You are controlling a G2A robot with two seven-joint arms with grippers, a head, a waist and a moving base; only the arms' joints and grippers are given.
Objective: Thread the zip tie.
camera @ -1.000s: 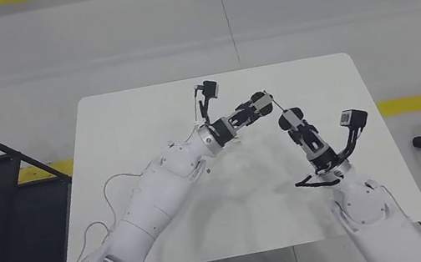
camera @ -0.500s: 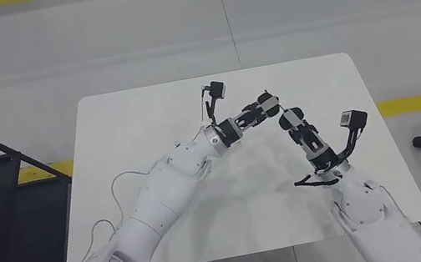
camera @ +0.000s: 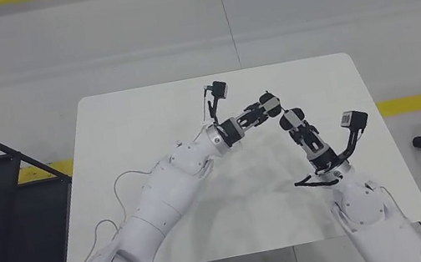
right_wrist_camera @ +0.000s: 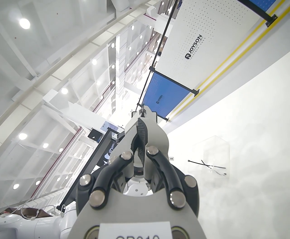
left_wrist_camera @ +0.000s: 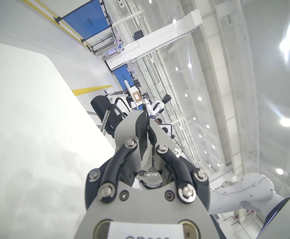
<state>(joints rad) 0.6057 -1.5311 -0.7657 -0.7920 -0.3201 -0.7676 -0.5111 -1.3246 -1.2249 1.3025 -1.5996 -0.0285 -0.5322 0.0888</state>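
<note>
Over the middle of the white table [camera: 142, 126], my left gripper [camera: 270, 103] and right gripper [camera: 288, 119] hang tip to tip, a small gap apart. The left gripper [left_wrist_camera: 146, 115] is almost shut and still closing, with a thin dark strip of the zip tie [left_wrist_camera: 147, 117] between its pads. The right gripper [right_wrist_camera: 142, 112] is shut, and a small black piece of the zip tie [right_wrist_camera: 142, 110] sticks out past its fingertips. From above, the tie between the two grippers is too thin to make out.
In the right wrist view a clear plastic box [right_wrist_camera: 216, 144] stands on the table with a few loose black zip ties [right_wrist_camera: 205, 164] at its base. Bare table surface [camera: 232, 203] lies under and around both arms.
My left gripper has shifted a little to the right, closer to the right gripper's tip. The right arm has hardly moved. The left gripper has nearly closed; the right one stays shut.
</note>
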